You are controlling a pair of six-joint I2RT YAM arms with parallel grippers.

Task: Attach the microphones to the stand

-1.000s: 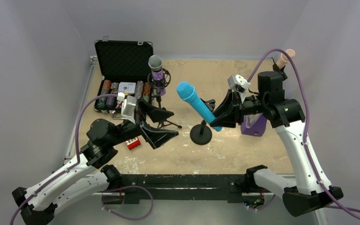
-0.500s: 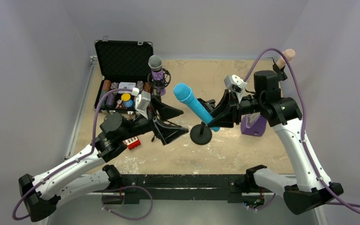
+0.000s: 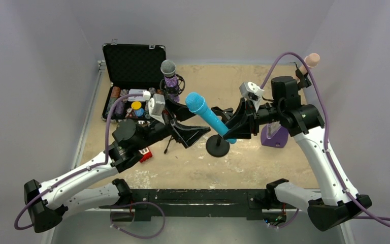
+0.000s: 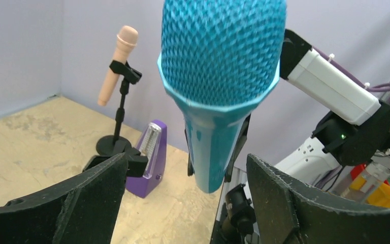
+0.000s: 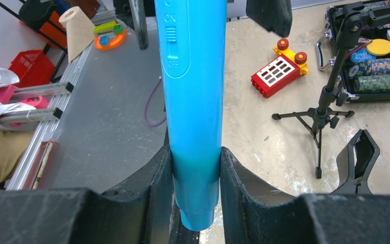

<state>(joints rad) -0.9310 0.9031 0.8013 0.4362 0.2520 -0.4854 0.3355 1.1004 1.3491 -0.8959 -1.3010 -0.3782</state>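
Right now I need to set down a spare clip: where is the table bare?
Bare: the far strip between the purple microphone and pink microphone, and the near strip before the round stand base. Crowded: left by the case, middle around the blue microphone.

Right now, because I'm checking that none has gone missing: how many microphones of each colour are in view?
purple microphone: 1
pink microphone: 1
blue microphone: 1
Total: 3
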